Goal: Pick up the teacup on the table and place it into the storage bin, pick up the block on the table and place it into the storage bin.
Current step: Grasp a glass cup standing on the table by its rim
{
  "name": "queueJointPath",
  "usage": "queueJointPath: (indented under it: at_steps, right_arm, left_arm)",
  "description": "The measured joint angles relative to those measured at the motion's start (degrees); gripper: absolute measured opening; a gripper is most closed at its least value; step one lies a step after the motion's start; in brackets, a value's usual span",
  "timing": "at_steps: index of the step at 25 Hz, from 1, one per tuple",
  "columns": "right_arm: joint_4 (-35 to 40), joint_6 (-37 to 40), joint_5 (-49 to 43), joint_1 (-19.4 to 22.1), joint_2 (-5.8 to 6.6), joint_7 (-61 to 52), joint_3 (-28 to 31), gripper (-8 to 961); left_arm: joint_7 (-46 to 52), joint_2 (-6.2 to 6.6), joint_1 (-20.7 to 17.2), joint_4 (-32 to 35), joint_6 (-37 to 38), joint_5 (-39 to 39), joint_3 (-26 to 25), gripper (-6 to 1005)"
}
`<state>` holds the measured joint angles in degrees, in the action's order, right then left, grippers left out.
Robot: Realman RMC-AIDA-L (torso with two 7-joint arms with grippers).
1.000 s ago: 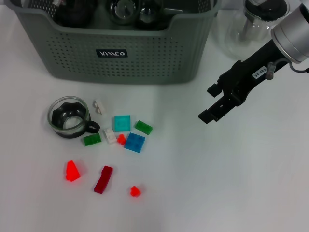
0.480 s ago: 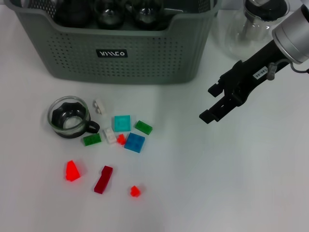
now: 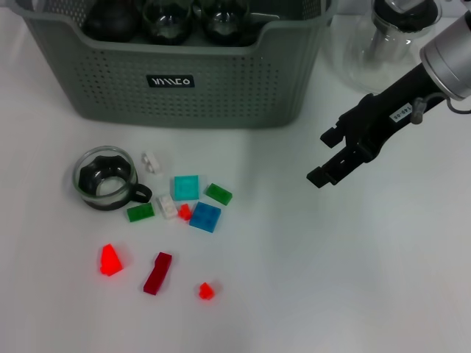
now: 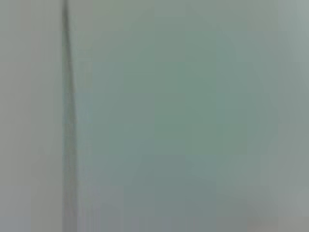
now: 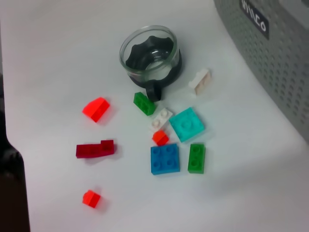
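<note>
Right hand (image 3: pixel 329 157) hovers open, empty, over bare white table (image 3: pixel 353 279), well right of the blocks. Clear glass teacup with black base (image 3: pixel 107 179) sits left, near scattered plastic blocks (image 3: pixel 205 217). Grey-green perforated storage bin (image 3: pixel 176 70) stands behind them. Left hand not in view.

Sitting upright on the white table (image 3: pixel 331 279): a small glass teacup (image 3: pixel 106 177) with a dark holder and a black handle. Lying just beside it, spread flat and loose: little blocks (image 3: pixel 205 217) in blue, teal, green, white, dark red and bright red. Standing behind them all: the big grey-green storage bin (image 3: pixel 221 81) with holey sides and a small black label, already holding dark round glass things.
</note>
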<state>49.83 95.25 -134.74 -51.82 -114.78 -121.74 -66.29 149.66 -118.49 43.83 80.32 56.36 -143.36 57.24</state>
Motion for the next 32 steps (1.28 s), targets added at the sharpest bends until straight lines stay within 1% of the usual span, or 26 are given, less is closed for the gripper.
queueJointPath:
  at_steps: [1, 3, 5, 7, 9, 12, 14, 16, 19, 21, 23, 26, 30, 31, 32]
  right_arm:
    - [0.0, -0.1, 0.0, 0.0, 0.01, 0.1, 0.1, 947]
    - [0.0, -0.1, 0.0, 0.0, 0.01, 0.1, 0.1, 947]
    - [0.0, -0.1, 0.0, 0.0, 0.11, 0.1, 0.1, 947]
    - [0.0, -0.1, 0.0, 0.0, 0.21, 0.1, 0.2, 947]
    - [0.0, -0.1, 0.0, 0.1, 0.25, 0.1, 0.2, 947]
    - [0.0, -0.2, 0.0, 0.1, 0.26, 0.1, 0.2, 947]
    - [0.0, -0.2, 0.0, 0.1, 0.26, 0.1, 0.2, 947]
    - [0.0, -0.3, 0.0, 0.1, 0.21, 0.1, 0.2, 947]
    - [0.0, -0.4, 0.0, 0.1, 0.06, 0.1, 0.2, 947]
    - [0.0, -0.4, 0.0, 0.1, 0.01, 0.1, 0.2, 947]
    - [0.0, -0.5, 0.0, 0.1, -0.09, 0.1, 0.2, 947]
    - [0.0, -0.5, 0.0, 0.1, -0.22, 0.0, 0.0, 947]
    - [0.0, -0.9, 0.0, 0.2, -0.3, -0.1, -0.1, 947]
    - [0.0, -0.9, 0.0, 0.3, -0.32, -0.2, -0.1, 947]
    - [0.0, -0.9, 0.0, 0.3, -0.34, -0.1, -0.2, 947]
  left_arm:
    - [-1.4, 0.03, -1.1, 1.6, 1.5, 3.6, -0.5, 868]
    - [-6.3, 0.07, -4.5, 5.9, 7.1, 15.6, -2.8, 868]
    - [-10.1, 0.1, -6.9, 7.9, 12.5, 24.5, -5.3, 868]
    - [-13.4, 0.3, -9.1, 8.8, 20.4, 33.7, -8.3, 869]
    - [-15.7, 0.48, -10.1, 9.0, 27.3, 37.7, -10.3, 869]
    - [-19.1, 0.56, -11.3, 9.1, 37.8, 38.5, -11.9, 869]
    - [-20.3, 0.56, -12.5, 9.2, 43.7, 37.0, -11.9, 869]
    - [-20.7, 0.54, -14.0, 9.1, 47.3, 34.5, -11.5, 869]
    - [-20.4, 0.19, -16.4, 9.5, 51.7, 25.9, -10.8, 870]
    - [-19.7, -0.12, -17.1, 9.6, 52.8, 19.1, -10.6, 870]
    - [-18.8, -0.66, -17.3, 9.5, 52.7, 10.5, -10.3, 870]
    - [-16.6, -1.61, -16.7, 9.1, 51.0, 0.0, -10.0, 868]
    - [-12.3, -2.93, -15.1, 8.5, 47.5, -8.4, -9.4, 866]
    - [-12.3, -2.93, -15.1, 8.5, 47.5, -8.4, -9.4, 866]
    - [-10.2, -3.66, -13.7, 6.7, 45.9, -12.0, -8.6, 865]
